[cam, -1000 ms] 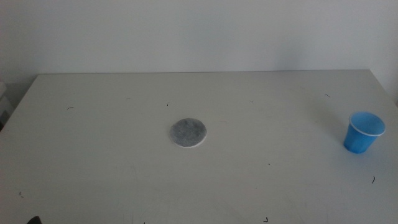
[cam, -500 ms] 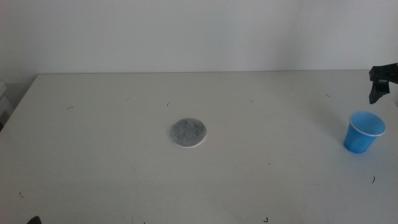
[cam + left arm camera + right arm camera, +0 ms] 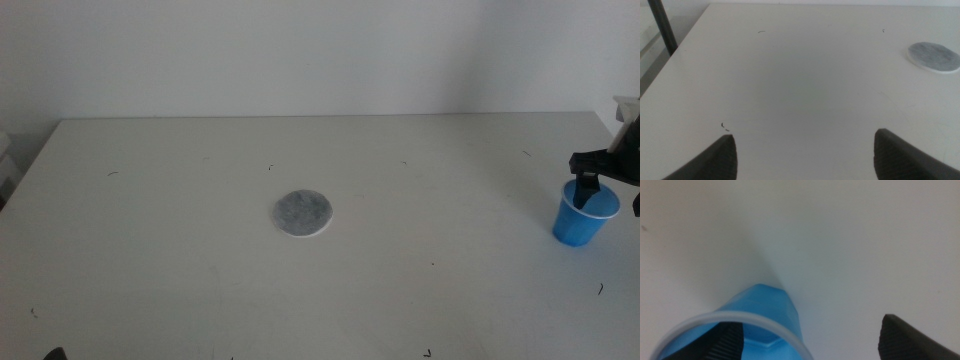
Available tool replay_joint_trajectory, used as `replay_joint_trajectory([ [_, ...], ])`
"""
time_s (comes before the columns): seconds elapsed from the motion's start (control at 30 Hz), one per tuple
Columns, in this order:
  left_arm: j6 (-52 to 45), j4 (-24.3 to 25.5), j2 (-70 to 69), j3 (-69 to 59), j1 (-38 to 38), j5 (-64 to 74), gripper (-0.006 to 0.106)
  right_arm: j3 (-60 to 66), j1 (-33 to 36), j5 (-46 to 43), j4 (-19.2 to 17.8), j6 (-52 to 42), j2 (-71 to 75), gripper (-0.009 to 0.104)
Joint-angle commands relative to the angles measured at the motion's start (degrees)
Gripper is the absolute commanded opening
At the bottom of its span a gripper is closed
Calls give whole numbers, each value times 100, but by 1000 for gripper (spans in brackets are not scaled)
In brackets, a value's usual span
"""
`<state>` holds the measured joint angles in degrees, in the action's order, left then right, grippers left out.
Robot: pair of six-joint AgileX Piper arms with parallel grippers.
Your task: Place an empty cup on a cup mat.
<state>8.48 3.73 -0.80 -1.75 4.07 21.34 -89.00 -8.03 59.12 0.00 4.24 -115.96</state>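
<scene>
**A:** Start with the biggest thing. What does the overhead camera give you?

**B:** A pale worktop (image 3: 180, 260) filling most of the view, with a few tiny dark specks scattered on it and a plain white wall behind it.

**A:** And the arms?

**B:** The right tool (image 3: 606, 166) comes in from the right edge, directly over the cup (image 3: 580, 222). One dark finger (image 3: 586, 187) dips into the cup's mouth. In the right wrist view the two jaws stand wide apart: one sits inside the pale rim, the other is outside the cup over bare worktop, so the cup wall lies between them. They are not clamped on it.

**A:** The left one?

**B:** The left tool (image 3: 805, 150) barely shows in the overhead view, just a dark tip at the bottom left edge. Its own camera shows both jaws spread apart above bare worktop, holding nothing, with the mat off to one side, well away.

**A:** Where is the cup exactly?

**B:** Upright on the worktop near the right edge, bright blue, wider at the rim than at the base. From the wrist camera its inside looks empty as far as can be seen.

**A:** And the smallest piece?

**B:** The cup mat (image 3: 303, 213), a flat round grey disc with a thin white edge, lying near the middle of the worktop, well apart from the cup, with nothing on it.
</scene>
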Motion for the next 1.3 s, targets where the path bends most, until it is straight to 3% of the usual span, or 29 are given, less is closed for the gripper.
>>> replay_joint_trajectory([
  [0.0, 62, 2, -23, 34, -6, -384, 105, -186, -34, -82, -138, -33, 238, 74],
  [0.1, 62, 2, -23, 34, -6, -384, 105, -181, -34, -42, -136, -33, 208, 60],
  [0.33, 62, 2, -23, 34, -6, -384, 105, -181, -45, 12, -178, -51, 208, 2],
  [0.37, 62, 2, -23, 34, -6, -384, 105, -181, -45, 35, -184, -51, 208, -1],
  [0.7, 62, 2, -23, 34, -6, -384, 105, -375, 275, 543, -43, 50, 544, -1],
  [0.93, 62, 2, -23, 34, -6, -384, 105, -1586, 1055, 1339, 36, 224, 534, -1],
  [1.27, 62, 2, -23, 34, -6, -384, 105, -3125, 2308, 1499, 389, 746, -85, 0],
])
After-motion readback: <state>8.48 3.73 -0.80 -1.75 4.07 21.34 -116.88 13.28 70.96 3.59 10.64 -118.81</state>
